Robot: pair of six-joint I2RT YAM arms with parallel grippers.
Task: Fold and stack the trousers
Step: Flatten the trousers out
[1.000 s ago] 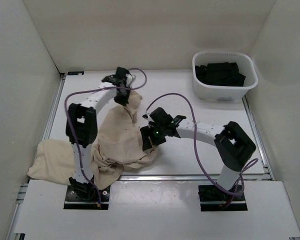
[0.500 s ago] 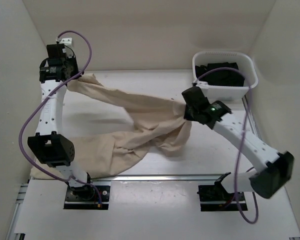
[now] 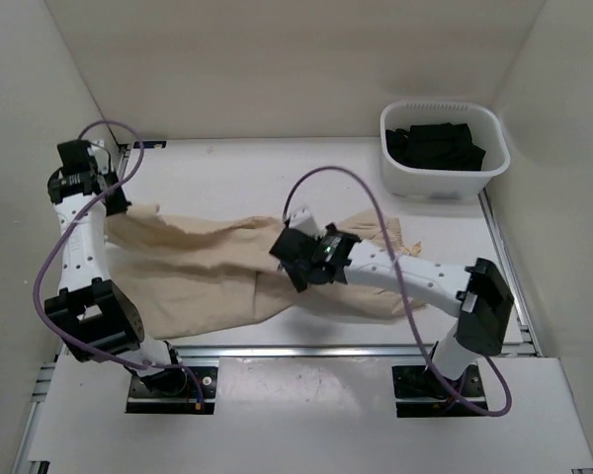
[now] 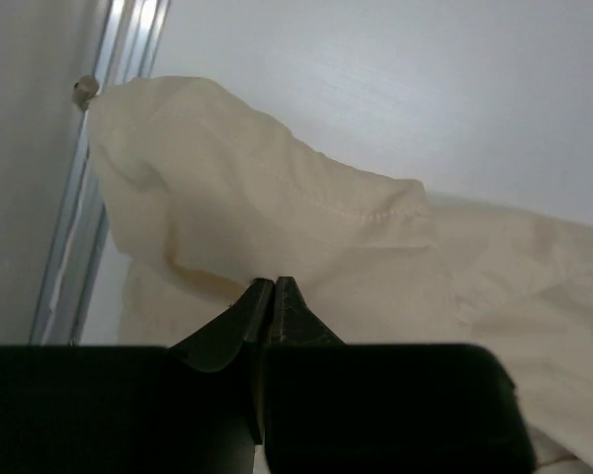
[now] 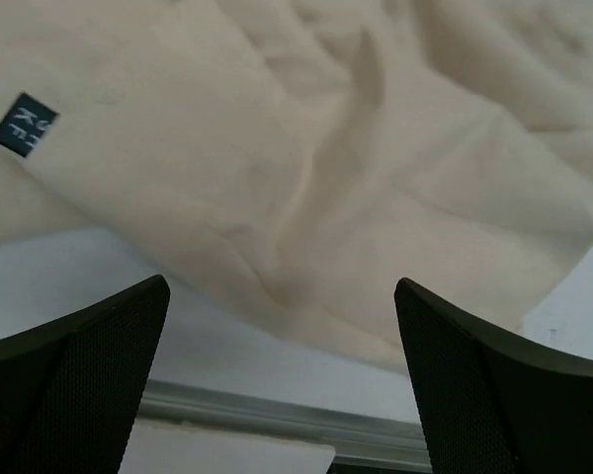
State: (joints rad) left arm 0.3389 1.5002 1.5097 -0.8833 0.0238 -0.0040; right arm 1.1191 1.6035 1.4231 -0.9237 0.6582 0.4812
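The beige trousers are spread out over the table from the left edge to the right of centre. My left gripper is at their far left end. In the left wrist view its jaws are pressed together on a fold of the trousers. My right gripper hovers over the middle of the trousers. In the right wrist view it is wide open and empty above the cloth, which bears a small blue label.
A white bin holding dark clothes stands at the back right. A metal rail runs along the table's near edge and shows in the right wrist view. A side rail runs on the left.
The trousers, stretched high between both grippers, have sunk toward the table, their left end still held up. My left gripper came down and nearer. My right gripper let go and moved left over the middle.
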